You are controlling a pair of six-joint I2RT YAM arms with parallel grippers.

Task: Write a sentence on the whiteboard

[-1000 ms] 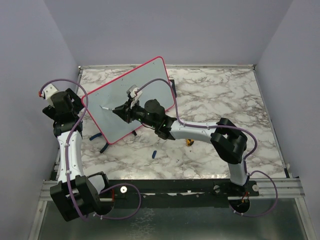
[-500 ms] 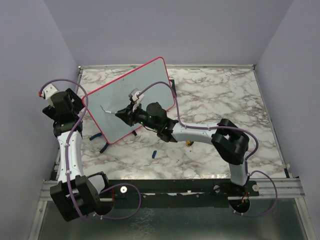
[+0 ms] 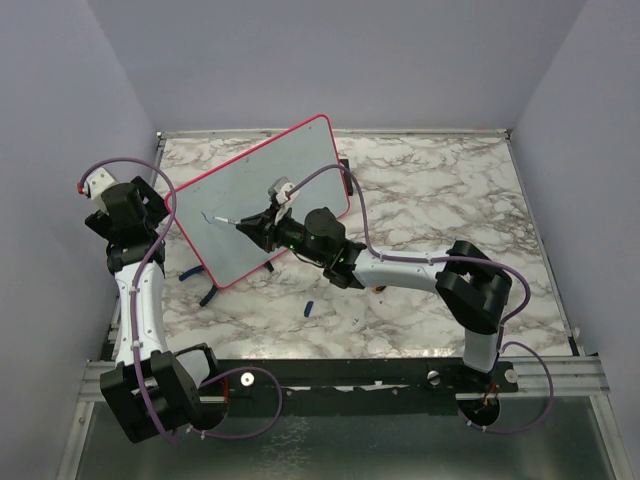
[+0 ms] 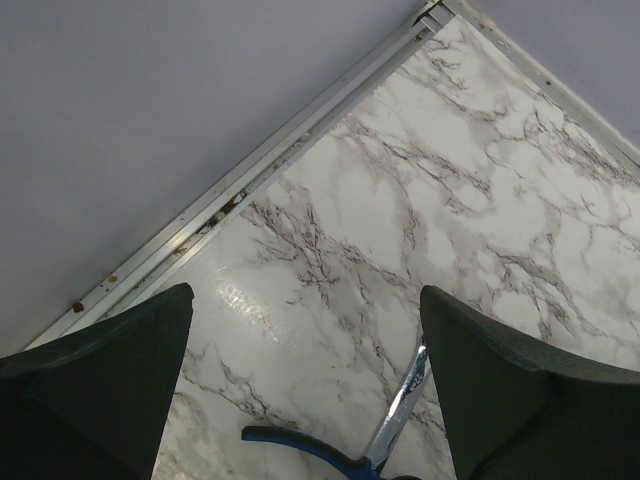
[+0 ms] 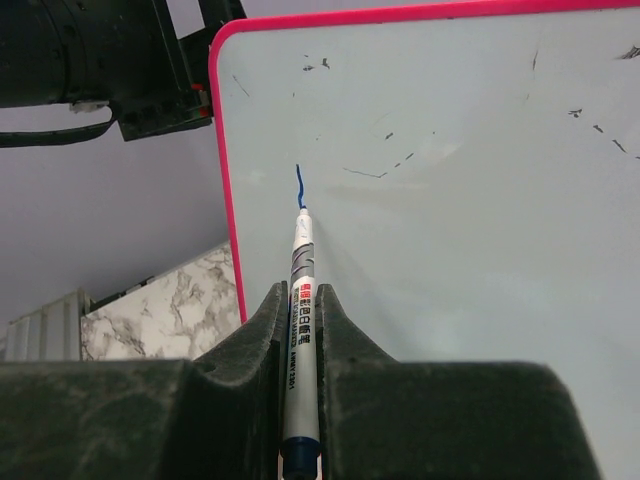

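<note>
The whiteboard [image 3: 290,170], pale grey-white with a red-pink frame, stands tilted at the back left of the marble table. My right gripper [image 3: 258,226] is shut on a white marker with a blue tip [image 3: 232,221]. In the right wrist view the marker [image 5: 301,290] sits between the fingers of this gripper [image 5: 300,300], and its tip touches the whiteboard [image 5: 480,200] at the lower end of a short blue stroke [image 5: 297,185]. That stroke is all of the sentence that shows [image 3: 206,215]. My left gripper [image 3: 150,208] is open and empty beside the board's left edge.
In the left wrist view the open left gripper [image 4: 305,295] hangs over the table's back-left corner, above a blue-handled metal tool [image 4: 400,400]. A small blue cap [image 3: 309,305] lies on the table. The board carries faint old marks [image 5: 400,160].
The right gripper has drawn back to the right along the board with the marker. A short blue stroke now shows near the board's left edge. The left arm has not moved.
</note>
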